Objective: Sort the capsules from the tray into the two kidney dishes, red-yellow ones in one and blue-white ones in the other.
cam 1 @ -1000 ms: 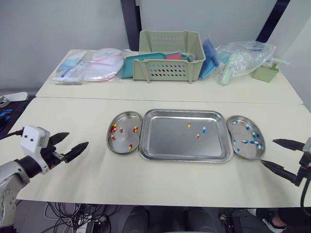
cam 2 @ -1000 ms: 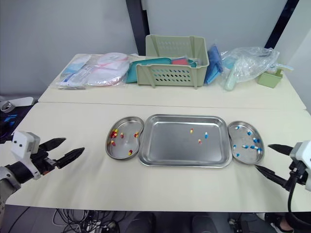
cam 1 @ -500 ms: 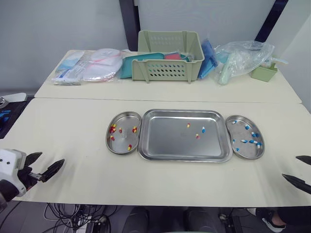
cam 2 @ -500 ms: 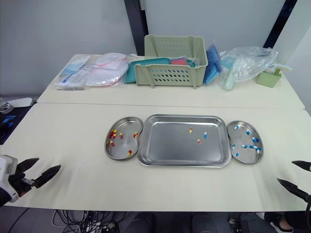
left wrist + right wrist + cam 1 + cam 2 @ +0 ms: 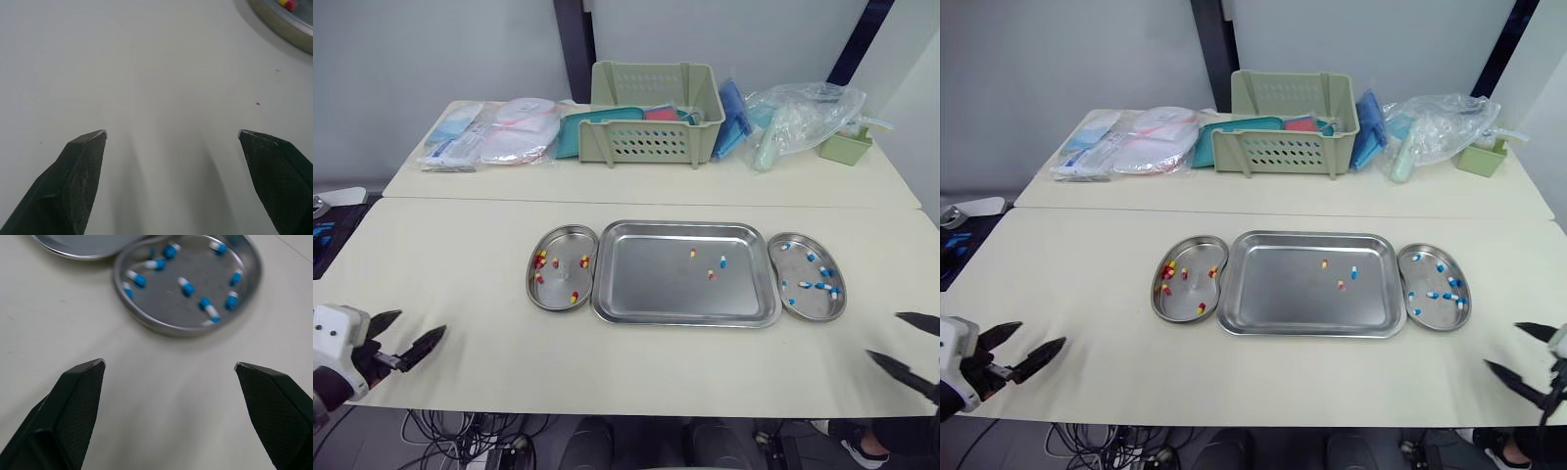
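Since second earlier, both arms retreated to table (image 5: 460, 264) near edge. Left gripper (image 5: 421, 322), right gripper (image 5: 883, 335) gaped wide, empty, touching nothing. Three capsules (image 5: 722, 261) remained in tray (image 5: 646, 286).

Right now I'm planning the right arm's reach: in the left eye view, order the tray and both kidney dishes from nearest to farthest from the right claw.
1. The kidney dish with blue-white capsules, on the right, closest to the right claw.
2. The tray, in the middle.
3. The kidney dish with red-yellow capsules, on the left, farthest.
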You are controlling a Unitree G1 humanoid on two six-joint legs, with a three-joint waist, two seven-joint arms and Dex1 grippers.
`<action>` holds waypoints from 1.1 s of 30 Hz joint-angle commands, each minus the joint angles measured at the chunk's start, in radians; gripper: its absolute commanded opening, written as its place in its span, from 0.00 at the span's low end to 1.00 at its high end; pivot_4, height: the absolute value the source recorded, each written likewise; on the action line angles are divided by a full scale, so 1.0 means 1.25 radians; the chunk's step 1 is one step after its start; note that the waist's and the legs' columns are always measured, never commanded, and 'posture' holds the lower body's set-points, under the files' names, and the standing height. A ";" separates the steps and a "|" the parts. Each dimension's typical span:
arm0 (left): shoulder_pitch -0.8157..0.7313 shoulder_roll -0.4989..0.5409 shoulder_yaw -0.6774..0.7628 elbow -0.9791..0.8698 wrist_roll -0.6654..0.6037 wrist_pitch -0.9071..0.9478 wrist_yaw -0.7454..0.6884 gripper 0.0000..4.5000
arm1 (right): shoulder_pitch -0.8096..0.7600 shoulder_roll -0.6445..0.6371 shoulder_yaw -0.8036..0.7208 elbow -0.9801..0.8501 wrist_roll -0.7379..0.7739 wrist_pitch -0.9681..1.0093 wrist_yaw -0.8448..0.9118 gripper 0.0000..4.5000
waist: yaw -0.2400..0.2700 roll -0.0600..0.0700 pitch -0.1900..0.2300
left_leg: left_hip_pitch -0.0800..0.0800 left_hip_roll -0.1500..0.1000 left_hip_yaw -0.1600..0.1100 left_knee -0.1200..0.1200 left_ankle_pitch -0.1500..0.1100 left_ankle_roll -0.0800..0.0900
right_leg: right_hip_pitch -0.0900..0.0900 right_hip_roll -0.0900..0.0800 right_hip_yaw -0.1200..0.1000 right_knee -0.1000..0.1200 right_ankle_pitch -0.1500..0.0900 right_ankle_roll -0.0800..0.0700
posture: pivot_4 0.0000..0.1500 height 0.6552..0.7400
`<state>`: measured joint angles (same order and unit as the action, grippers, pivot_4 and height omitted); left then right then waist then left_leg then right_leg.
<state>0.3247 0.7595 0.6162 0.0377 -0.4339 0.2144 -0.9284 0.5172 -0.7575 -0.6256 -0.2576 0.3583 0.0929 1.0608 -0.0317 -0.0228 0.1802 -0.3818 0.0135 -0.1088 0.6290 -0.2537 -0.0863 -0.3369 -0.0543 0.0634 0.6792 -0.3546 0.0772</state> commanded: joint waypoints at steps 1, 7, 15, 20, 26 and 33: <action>-0.009 0.003 -0.026 -0.077 -0.025 0.018 -0.013 0.99 | 0.023 0.083 0.082 -0.206 0.029 0.019 -0.085 1.00 | 0.000 0.000 0.000 | 0.000 0.000 0.000 0.000 0.000 0.000 | 0.000 0.000 0.000 0.000 0.000 0.000 | 1.00 1.00; 0.005 -0.007 -0.073 -0.179 -0.049 0.046 -0.031 0.99 | 0.001 0.166 0.229 -0.277 -0.041 0.018 -0.183 1.00 | 0.000 -0.001 -0.001 | 0.000 0.000 0.000 0.000 0.000 0.000 | 0.000 0.000 0.000 0.001 0.000 0.000 | 1.00 1.00; 0.001 -0.028 -0.145 -0.364 -0.123 0.134 -0.017 0.99 | -0.009 0.197 0.307 -0.270 -0.073 0.009 -0.243 1.00 | 0.000 -0.001 -0.002 | 0.000 0.000 0.000 0.000 0.000 0.000 | 0.000 0.000 0.000 0.000 0.000 0.000 | 1.00 1.00; -0.100 -0.040 -0.291 -0.469 -0.140 0.202 0.021 0.99 | 0.001 0.200 0.321 -0.256 -0.079 -0.012 -0.248 1.00 | 0.001 -0.001 -0.002 | 0.000 0.000 0.000 0.000 0.000 0.000 | 0.000 0.000 0.000 0.000 0.000 0.000 | 1.00 1.00; -0.345 -0.146 -0.542 -0.413 -0.042 0.246 0.104 0.99 | 0.006 0.203 0.331 -0.229 -0.084 -0.043 -0.251 1.00 | 0.004 0.000 -0.003 | 0.000 -0.001 -0.001 0.001 0.000 0.000 | 0.001 0.000 0.000 0.001 0.000 0.000 | 1.00 1.00; -0.570 -0.275 -0.700 -0.231 0.046 0.241 0.109 0.96 | 0.018 0.213 0.342 -0.213 -0.085 -0.072 -0.264 1.00 | 0.001 0.001 -0.003 | 0.000 -0.001 0.000 0.001 0.000 0.000 | 0.000 0.000 0.000 0.001 0.000 0.000 | 1.00 1.00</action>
<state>-0.3490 0.4363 -0.2372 -0.2582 -0.3892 0.5206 -0.7960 0.5373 -0.4965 -0.1937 -0.5032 0.2524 0.0328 0.7384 -0.0308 -0.0218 0.1760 -0.3816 0.0121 -0.1094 0.6313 -0.2535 -0.0863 -0.3364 -0.0540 0.0633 0.6803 -0.3544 0.0776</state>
